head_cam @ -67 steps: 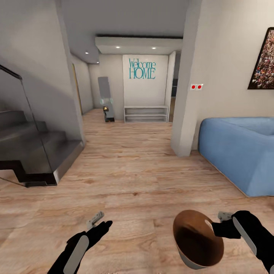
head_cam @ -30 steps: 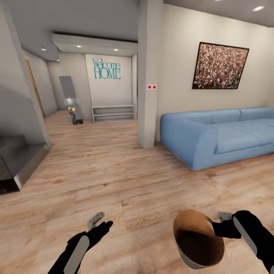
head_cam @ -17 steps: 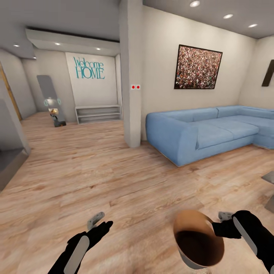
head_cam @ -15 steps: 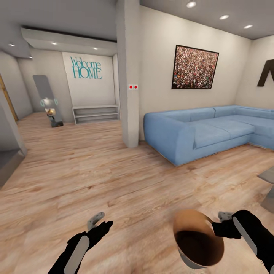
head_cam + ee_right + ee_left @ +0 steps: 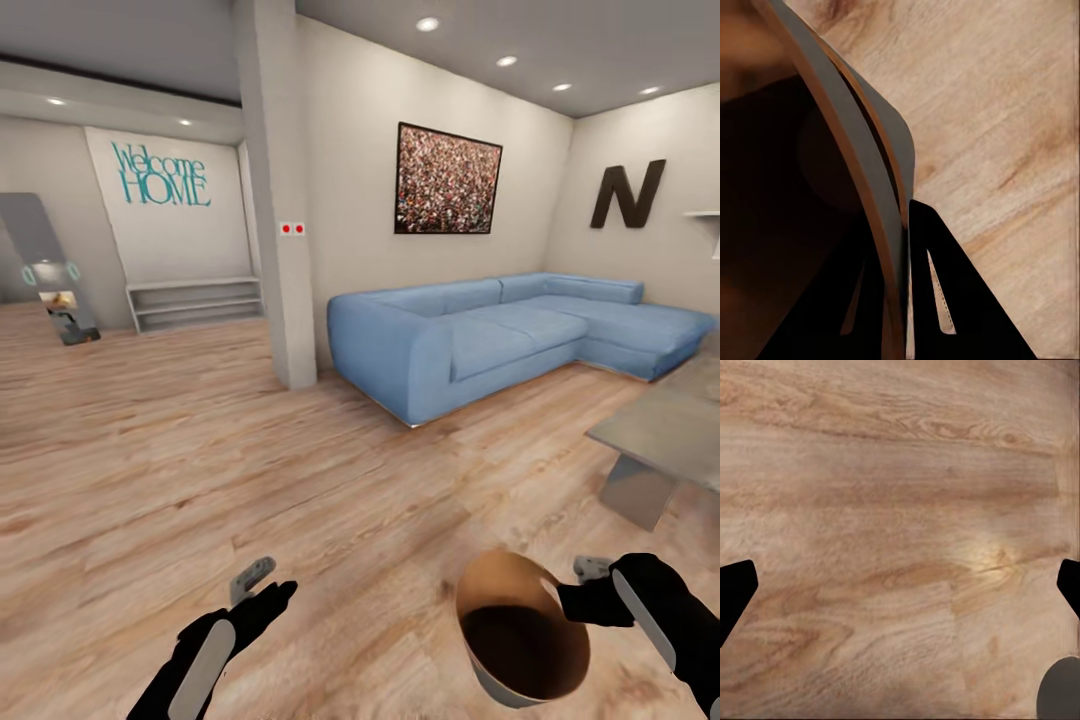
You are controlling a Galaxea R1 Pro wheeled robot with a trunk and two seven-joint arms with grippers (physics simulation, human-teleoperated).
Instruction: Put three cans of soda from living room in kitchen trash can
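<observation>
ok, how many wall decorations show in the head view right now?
3. Teal "Welcome HOME" lettering on the far left wall; a speckled dark-framed picture above the blue sofa; a dark letter N on the right wall. More may lie outside the frame.

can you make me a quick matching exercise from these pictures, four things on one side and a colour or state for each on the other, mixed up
Things:
1. sofa
2. trash can
3. left gripper
4. letter N on the wall

Colour or state:
a. held by its rim
b. dark brown
c. blue
d. open, holding nothing

Pairs: 1-c, 2-a, 3-d, 4-b. The right gripper grips the trash can's rim.
</observation>
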